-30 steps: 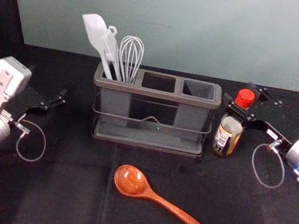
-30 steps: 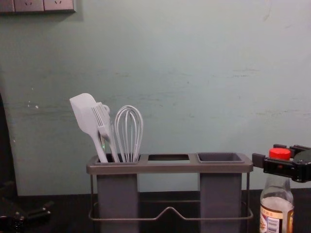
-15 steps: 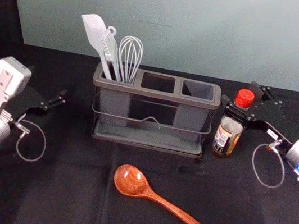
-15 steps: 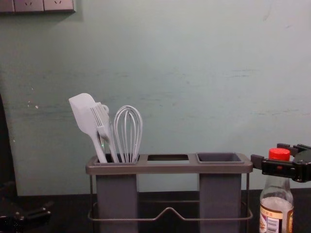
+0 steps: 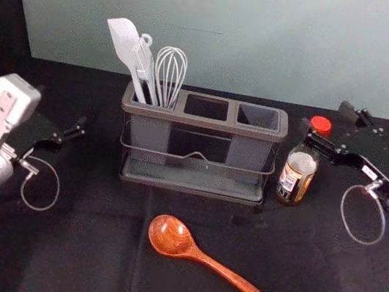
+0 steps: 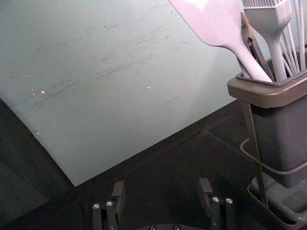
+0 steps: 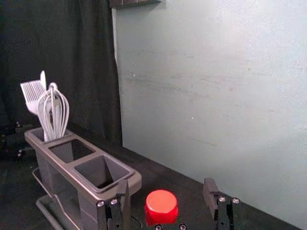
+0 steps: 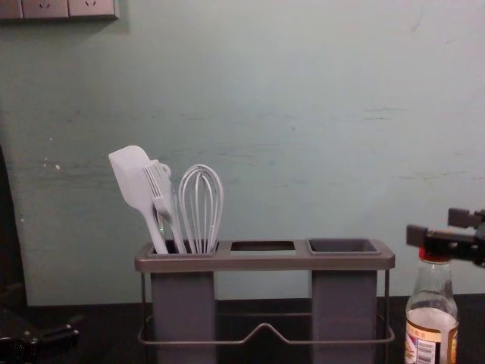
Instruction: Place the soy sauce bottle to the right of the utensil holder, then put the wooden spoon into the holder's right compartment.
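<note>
My right gripper is open at the soy sauce bottle's top; in the right wrist view, the gripper has the red cap between its spread fingers, with gaps on both sides. The soy sauce bottle stands upright just right of the utensil holder. The wooden spoon lies in front of the holder, bowl to the left and handle toward the lower right. The holder's right compartment holds nothing visible. My left gripper is idle at the left; in the left wrist view, the gripper is open.
A white spatula, a brush and a whisk stand in the holder's left compartment. Behind the black-covered table is a pale wall.
My right gripper has opened wider and moved up and to the right, away from the holder. The bottle remains standing in place. The left arm and spoon are still.
</note>
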### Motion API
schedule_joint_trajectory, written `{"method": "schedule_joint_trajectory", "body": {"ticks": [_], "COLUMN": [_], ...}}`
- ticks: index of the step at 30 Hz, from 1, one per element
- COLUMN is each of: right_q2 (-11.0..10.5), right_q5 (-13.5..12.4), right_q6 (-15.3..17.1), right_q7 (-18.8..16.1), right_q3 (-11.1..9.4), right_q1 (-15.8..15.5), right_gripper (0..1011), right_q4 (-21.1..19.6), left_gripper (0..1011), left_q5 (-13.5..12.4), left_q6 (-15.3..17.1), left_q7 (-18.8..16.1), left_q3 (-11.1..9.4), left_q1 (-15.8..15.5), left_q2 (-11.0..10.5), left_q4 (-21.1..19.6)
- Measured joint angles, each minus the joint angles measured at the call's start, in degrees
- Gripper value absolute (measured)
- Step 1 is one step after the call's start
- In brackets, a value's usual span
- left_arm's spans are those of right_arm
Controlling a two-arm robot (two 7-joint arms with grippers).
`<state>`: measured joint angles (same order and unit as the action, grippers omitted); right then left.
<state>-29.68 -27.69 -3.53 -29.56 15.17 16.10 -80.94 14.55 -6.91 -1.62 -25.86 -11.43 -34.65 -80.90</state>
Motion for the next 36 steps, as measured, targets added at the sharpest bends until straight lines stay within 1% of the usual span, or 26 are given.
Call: {"method": "schedule_joint_trajectory", "body": {"ticks": [2,5,9,10,14,16,18,19,21,22,24,25,26,29,30,31,32,34,35,36], "right_q2": [-0.40,-1.52,-2.65,-3.42,-5.13,-7.16,-8.28,-9.52,-10.65,-11.64,-12.50,-12.93,-13.84,-15.11,-15.75,-16.07,-16.62,-16.91,-17.02,-16.99], "right_q5": [-0.24,-0.99,-1.76,-2.08,-2.93,-4.04,-4.82,-5.64,-6.46,-7.17,-7.66,-7.85,-8.15,-8.39,-8.51,-8.56,-8.55,-8.46,-8.36,-8.37], "right_q6": [0.29,1.08,1.97,2.66,4.18,5.95,7.27,8.72,10.19,11.47,12.71,13.43,15.04,18.31,20.82,22.34,25.40,28.12,30.83,32.06], "right_q7": [0.21,0.66,0.90,1.01,1.01,0.82,0.59,0.36,0.15,-0.17,-0.30,-0.31,-0.32,-0.58,-0.59,-0.64,-0.75,-0.97,-1.20,-1.37], "right_q3": [-0.45,-1.61,-2.51,-2.94,-3.70,-4.41,-4.69,-4.97,-5.09,-5.11,-4.93,-4.74,-4.17,-2.72,-1.49,-0.74,1.13,2.95,4.76,5.60], "right_q1": [-0.55,-2.08,-3.58,-4.43,-6.24,-8.19,-9.21,-10.26,-11.05,-11.70,-12.10,-12.24,-12.36,-11.81,-11.00,-10.44,-8.91,-7.46,-5.93,-5.16], "right_gripper": [1004,1004,1004,1004,1004,1004,1004,1004,1004,1004,1004,1004,1004,1004,1004,1004,1004,1004,1004,1004], "right_q4": [-1.17,-4.38,-7.44,-9.28,-13.02,-16.95,-18.99,-21.15,-22.97,-24.47,-25.78,-26.49,-27.84,-29.29,-30.03,-30.31,-30.69,-30.85,-30.92,-30.91], "left_gripper": [1005,1005,1005,1005,1005,1005,1005,1005,1005,1005,1005,1005,1005,1005,1005,1005,1005,1005,1005,1005], "left_q5": [0.00,0.00,0.00,0.00,0.00,0.00,0.00,0.00,0.00,0.00,0.00,0.00,0.00,0.00,0.00,0.00,0.00,0.00,0.00,0.00], "left_q6": [0.00,0.00,0.00,0.00,0.00,0.00,0.00,0.00,0.00,0.00,0.00,0.00,0.00,0.00,0.00,0.00,0.00,0.00,0.00,0.00], "left_q7": [0.00,0.00,0.00,0.00,0.00,0.00,0.00,0.00,0.00,0.00,0.00,0.00,0.00,0.00,0.00,0.00,0.00,0.00,0.00,0.00], "left_q3": [0.00,0.00,0.00,0.00,0.00,0.00,0.00,0.00,0.00,0.00,0.00,0.00,0.00,0.00,0.00,0.00,0.00,0.00,0.00,0.00], "left_q1": [0.00,0.00,0.00,0.00,0.00,0.00,0.00,0.00,0.00,0.00,0.00,0.00,0.00,0.01,0.00,0.00,0.00,0.00,0.00,0.00], "left_q2": [0.00,0.00,0.00,0.00,0.00,0.00,0.00,0.00,0.00,0.00,0.00,0.00,0.00,0.00,0.00,0.00,0.00,0.00,0.00,0.00], "left_q4": [0.00,0.00,0.00,0.00,0.00,0.00,0.00,0.00,0.00,0.00,0.00,0.00,0.00,0.00,0.00,0.00,0.00,0.00,0.00,0.00]}}
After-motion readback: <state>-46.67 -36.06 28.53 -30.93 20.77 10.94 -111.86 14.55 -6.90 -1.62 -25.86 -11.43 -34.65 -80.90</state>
